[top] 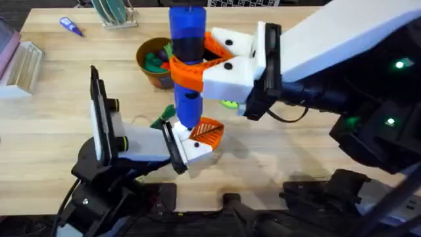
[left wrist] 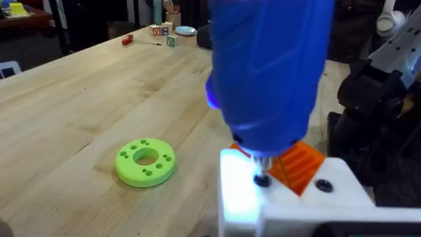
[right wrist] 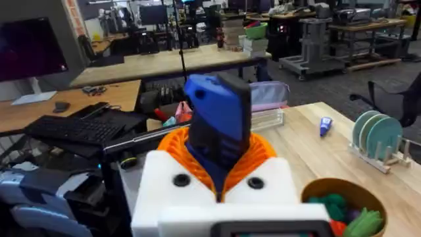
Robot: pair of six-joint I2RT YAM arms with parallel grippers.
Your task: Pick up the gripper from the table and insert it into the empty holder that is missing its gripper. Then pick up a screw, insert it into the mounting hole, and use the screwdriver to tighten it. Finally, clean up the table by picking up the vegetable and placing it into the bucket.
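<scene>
Nearest the bases, the left pincer (top: 197, 141) offers its orange-tipped white plastic holder (top: 195, 150); fingers' spread unclear. Directly above the holder, the right pincer (top: 217, 59) clamps the fat blue cylindrical screwdriver (top: 187, 39) mid-barrel: rigid, probably heavyish, smooth.

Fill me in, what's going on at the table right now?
The right gripper is shut on the fat bright-blue powered screwdriver and holds it upright. Its thin metal tip is down on a screw in the left arm's white plastic finger holder, where the ribbed orange fingertip is already seated. The dark-green toy vegetable lies on the light-wood table.
</scene>
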